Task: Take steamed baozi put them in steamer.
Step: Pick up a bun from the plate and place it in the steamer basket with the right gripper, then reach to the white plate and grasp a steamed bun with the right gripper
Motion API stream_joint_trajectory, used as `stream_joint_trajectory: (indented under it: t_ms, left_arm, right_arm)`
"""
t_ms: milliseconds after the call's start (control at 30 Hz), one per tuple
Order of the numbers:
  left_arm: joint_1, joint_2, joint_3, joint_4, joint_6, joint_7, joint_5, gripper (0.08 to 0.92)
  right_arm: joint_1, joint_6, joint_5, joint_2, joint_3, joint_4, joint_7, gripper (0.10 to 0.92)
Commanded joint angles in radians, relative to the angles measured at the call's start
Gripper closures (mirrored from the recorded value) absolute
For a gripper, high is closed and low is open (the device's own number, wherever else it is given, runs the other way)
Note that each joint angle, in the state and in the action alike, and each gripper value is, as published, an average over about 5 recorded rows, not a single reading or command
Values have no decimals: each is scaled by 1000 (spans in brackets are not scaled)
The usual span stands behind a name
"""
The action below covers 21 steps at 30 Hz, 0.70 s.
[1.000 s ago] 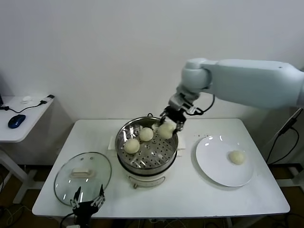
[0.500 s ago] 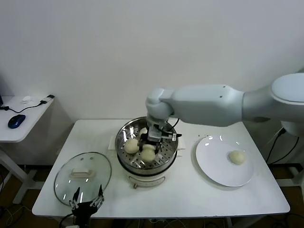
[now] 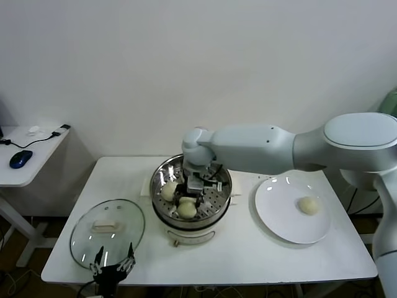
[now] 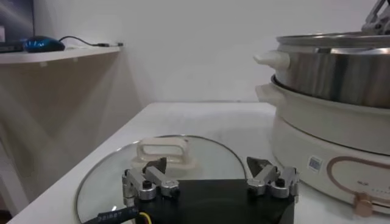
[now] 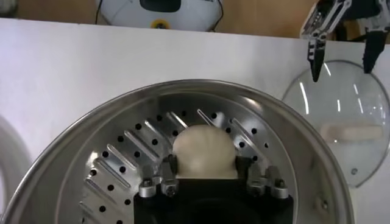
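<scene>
Our right tool (image 3: 193, 187) reaches down inside the steamer (image 3: 162, 172), opening around a baozi (image 5: 203, 152) on the perforated tray — low for a gentle release. Our left tool (image 4: 210, 181) waits spread open near the lid (image 3: 107, 231).

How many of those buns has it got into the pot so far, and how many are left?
Two buns show on the steamer's tray; a third may be hidden under the arm. The right gripper is down inside, its fingers around a bun sitting on the tray, not yet let go. One bun waits on the plate. The left gripper sits idle, open, by the lid.
</scene>
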Motion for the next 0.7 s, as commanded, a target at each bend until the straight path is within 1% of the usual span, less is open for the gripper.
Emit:
stream_joint_trajectory:
  t_ms: [33, 133, 267, 367, 433, 500, 600, 700]
  left_arm:
    - [0, 0, 0, -1, 0, 0, 0, 177]
    - [1, -1, 2, -4, 0, 0, 2, 177]
    - [1, 0, 3, -8, 0, 1, 4, 177]
    - [2, -1, 4, -13, 0, 2, 6, 177]
    - [4, -1, 5, -17, 0, 2, 6, 177]
    - [5, -1, 4, -19, 0, 2, 6, 177]
    - [6, 1, 3, -20, -1, 2, 4, 177]
    - [3, 3, 1, -22, -2, 2, 1, 177]
  right_arm:
    - [66, 46, 104, 4, -5, -24, -55, 262]
    - [122, 88, 178, -5, -14, -40, -94, 214]
    - [208, 118, 304, -35, -24, -73, -149, 204]
    - [278, 99, 405, -92, -70, -133, -187, 203]
    - [326, 48, 479, -150, -134, -196, -212, 202]
    - [360, -45, 518, -226, -199, -251, -228, 202]
    - [382, -214, 517, -368, -281, -295, -232, 203]
    - [356, -330, 495, -495, -319, -298, -219, 203]
